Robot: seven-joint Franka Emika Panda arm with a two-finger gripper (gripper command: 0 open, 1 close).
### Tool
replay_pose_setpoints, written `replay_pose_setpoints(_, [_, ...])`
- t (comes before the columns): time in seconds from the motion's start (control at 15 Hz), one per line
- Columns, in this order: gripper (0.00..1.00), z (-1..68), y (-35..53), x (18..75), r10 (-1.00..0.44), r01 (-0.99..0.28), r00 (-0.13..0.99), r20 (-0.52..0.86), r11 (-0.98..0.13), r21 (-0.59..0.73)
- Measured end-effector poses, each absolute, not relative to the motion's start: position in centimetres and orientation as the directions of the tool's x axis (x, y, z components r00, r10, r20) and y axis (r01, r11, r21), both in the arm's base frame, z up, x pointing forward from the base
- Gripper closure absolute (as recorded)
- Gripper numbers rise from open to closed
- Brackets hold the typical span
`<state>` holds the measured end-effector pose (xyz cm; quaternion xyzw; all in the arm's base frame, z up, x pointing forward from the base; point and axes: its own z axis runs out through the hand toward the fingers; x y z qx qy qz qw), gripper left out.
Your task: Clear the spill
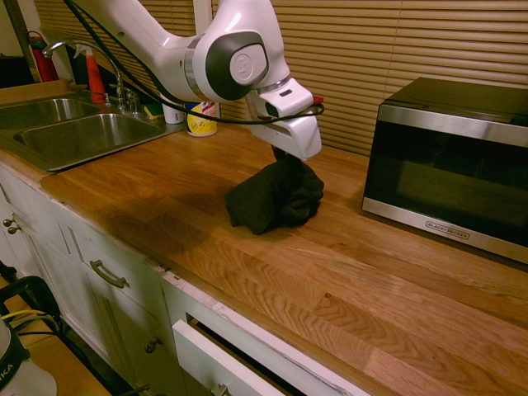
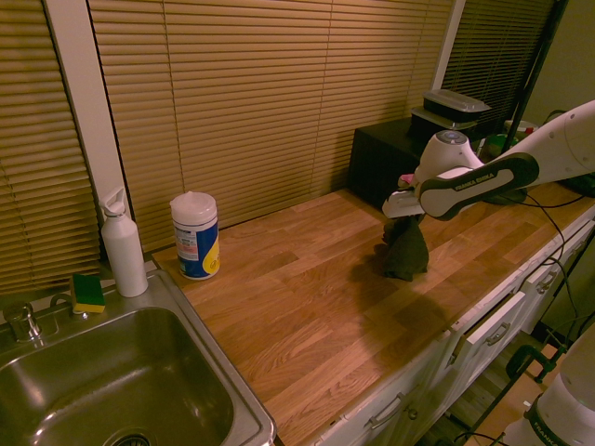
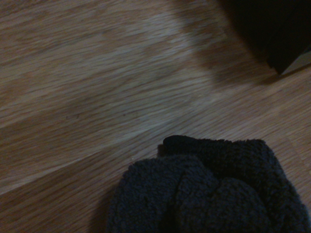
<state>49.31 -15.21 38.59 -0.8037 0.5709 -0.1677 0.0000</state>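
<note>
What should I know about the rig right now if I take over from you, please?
Gripper: shut on the cloth, which hangs bunched from it, low over the counter, beside the microwave.
Spill: I cannot find it in any view; the wood near the cloth shows no clear spots.
Done: cloth picked up.
Left: whether any wiping is done cannot be told. Check the counter for dark drops, wipe what remains, then put the cloth down.

The first exterior view looks along the wooden counter (image 1: pixel 346 272) from its front edge, sink (image 1: pixel 74 132) far left; the second faces back from above the sink (image 2: pixel 112 390). Both share the counter's middle; the wrist view hangs close over it.
</note>
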Motion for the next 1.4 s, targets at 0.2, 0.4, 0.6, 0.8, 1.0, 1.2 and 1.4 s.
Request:
replay_pose_setpoints(0.2, [1.0,38.9,-14.7,49.5,-0.913,-0.909,0.31,0.266,-0.367,-0.199])
replay_pose_setpoints(0.4, [1.0,39.1,-10.0,49.8,-0.885,-0.878,0.379,0.271,-0.436,-0.199])
replay_pose_setpoints(0.6, [1.0,39.0,-3.1,49.2,-0.855,-0.845,0.439,0.277,-0.498,-0.196])
replay_pose_setpoints(0.8, [1.0,39.1,1.6,48.9,-0.833,-0.822,0.481,0.273,-0.537,-0.19])
replay_pose_setpoints(1.0, [1.0,38.9,6.5,48.4,-0.809,-0.798,0.519,0.274,-0.574,-0.182])
replay_pose_setpoints(1.2, [1.0,38.5,11.1,47.7,-0.784,-0.777,0.546,0.294,-0.606,-0.172])
replay_pose_setpoints(1.4, [1.0,37.8,15.2,47.8,-0.768,-0.763,0.564,0.303,-0.625,-0.162])
